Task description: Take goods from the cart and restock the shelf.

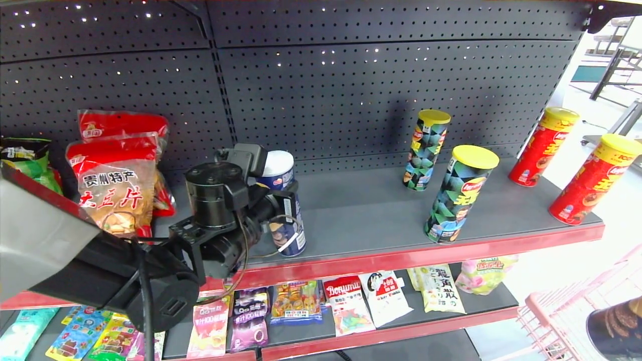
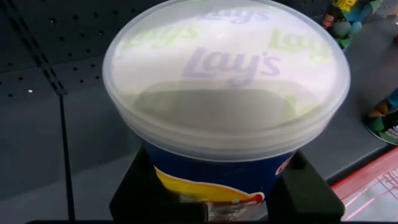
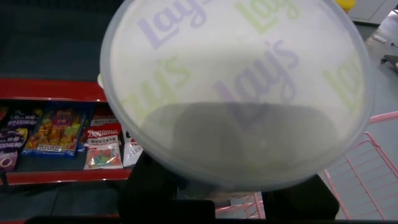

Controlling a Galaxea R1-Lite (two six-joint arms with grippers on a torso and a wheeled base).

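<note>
left gripper [image 1: 275,215]: closed on the blue can [image 1: 282,200], with fingers [image 2: 134,190] on either side of its body below the lid.
blue can: upright, long axis vertical, at the front edge of the shelf [image 1: 361,210], left of its middle. we cannot tell whether its base touches the shelf.
key relation: the can is already in the grip, so we judge the coming move to be a set-down and release. the arm comes in from the front edge, low and to the left.
open room: bare shelf lies to the right of the blue can, up to the patterned cans [image 1: 459,193], and behind it toward the back panel. red cans [image 1: 544,145] stand at the right end.
tight side: bags [image 1: 118,185] stand near the can on its left, just beside the arm. we advise withdrawing toward the front edge, not sideways.
right gripper [image 3: 217,208]: closed on a second can [image 3: 236,93], lid toward the camera, held by the cart [image 1: 572,313], below and beyond the right front corner of the shelf.
nearer arm: left for the left half of the shelf, right for the right end.
risk: a tall can released close to the front edge may tip off.
</note>
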